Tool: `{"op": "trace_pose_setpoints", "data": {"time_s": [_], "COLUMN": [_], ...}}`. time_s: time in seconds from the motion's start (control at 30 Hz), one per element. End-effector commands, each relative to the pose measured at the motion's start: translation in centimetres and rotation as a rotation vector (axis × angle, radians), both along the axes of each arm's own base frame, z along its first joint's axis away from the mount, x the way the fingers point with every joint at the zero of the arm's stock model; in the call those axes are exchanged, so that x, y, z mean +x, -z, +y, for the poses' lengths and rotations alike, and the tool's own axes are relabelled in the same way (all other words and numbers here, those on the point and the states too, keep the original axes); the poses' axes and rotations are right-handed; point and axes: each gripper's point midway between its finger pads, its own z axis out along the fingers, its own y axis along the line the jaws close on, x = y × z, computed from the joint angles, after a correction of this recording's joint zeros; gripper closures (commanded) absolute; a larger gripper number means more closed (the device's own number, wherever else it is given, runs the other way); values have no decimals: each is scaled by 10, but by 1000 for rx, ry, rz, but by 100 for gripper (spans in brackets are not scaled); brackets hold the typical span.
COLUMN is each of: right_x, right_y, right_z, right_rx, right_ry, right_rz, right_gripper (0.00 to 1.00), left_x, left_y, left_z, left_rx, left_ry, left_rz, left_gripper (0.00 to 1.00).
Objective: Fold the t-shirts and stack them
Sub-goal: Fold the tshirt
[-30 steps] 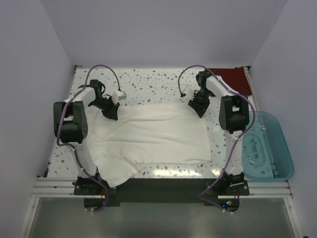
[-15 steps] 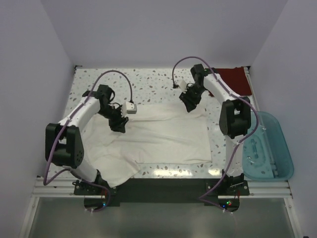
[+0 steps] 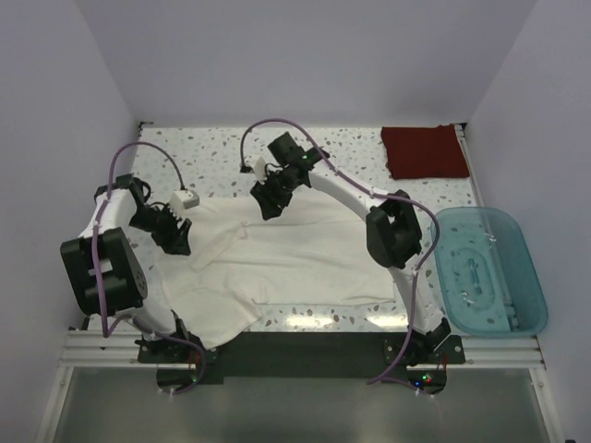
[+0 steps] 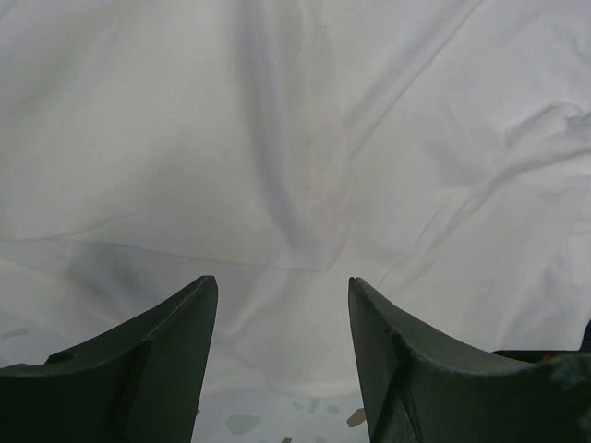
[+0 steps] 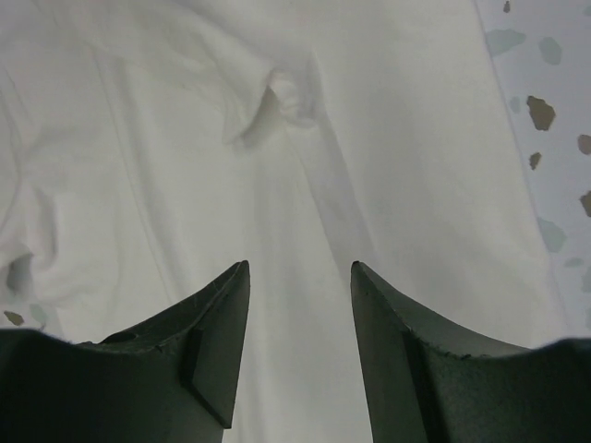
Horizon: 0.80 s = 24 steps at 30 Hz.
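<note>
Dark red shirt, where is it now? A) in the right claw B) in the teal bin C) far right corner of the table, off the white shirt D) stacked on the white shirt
C: the dark red shirt lies folded at the far right corner of the table, apart from the white shirt.

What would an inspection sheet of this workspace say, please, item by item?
Surface: speckled table, partly covered by cloth.
Job's things: white t-shirt spread wide and wrinkled; dark red t-shirt folded at the far right corner.
Clutter: teal bin at the right edge.
Grippers: left gripper and right gripper open above the white t-shirt, holding nothing.
Cables: purple cables loop along both arms.
Surroundings: plain white walls.
</note>
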Motion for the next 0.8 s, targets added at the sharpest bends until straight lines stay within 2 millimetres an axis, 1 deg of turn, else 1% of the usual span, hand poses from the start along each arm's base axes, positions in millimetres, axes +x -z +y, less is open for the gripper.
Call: {"op": "trace_pose_setpoints", "data": {"time_s": [0.0,0.07,0.1,0.17,0.2,0.27,0.3,0.4,0.47,0.67,0.77], "right_x": [7,2,-3,-11,-11,-13,-15,-17,-21,-33,-35], "right_y": [-6,1,8,11,17,20,23,26,25,28,27], "right_z": [35,45,54,64,67,71,75,79,85,99,101], "right_rx": [118,122,121,128,127,128,135,147,160,174,179], "right_ry": [162,175,183,182,179,170,179,183,171,141,137], "right_rz": [98,120,145,173,174,179,208,227,245,269,271], "right_gripper": [48,48,48,47,46,46,46,46,46,46,48], "left_x": [-2,-8,-7,-11,-14,-22,-24,-31,-34,-35,-38], "left_y": [7,17,20,26,27,31,32,36,38,43,45], "left_z": [-4,-3,-3,-1,-1,-2,-2,-8,-9,-9,-13], "left_rx": [-1,9,13,30,33,39,41,28,25,42,38], "left_ry": [-18,-34,-39,-50,-48,-40,-36,-31,-34,-37,-32], "left_rz": [-21,-1,-5,9,19,30,27,45,56,72,84], "left_gripper": [36,36,36,36,36,36,36,36,39,41,44]}}
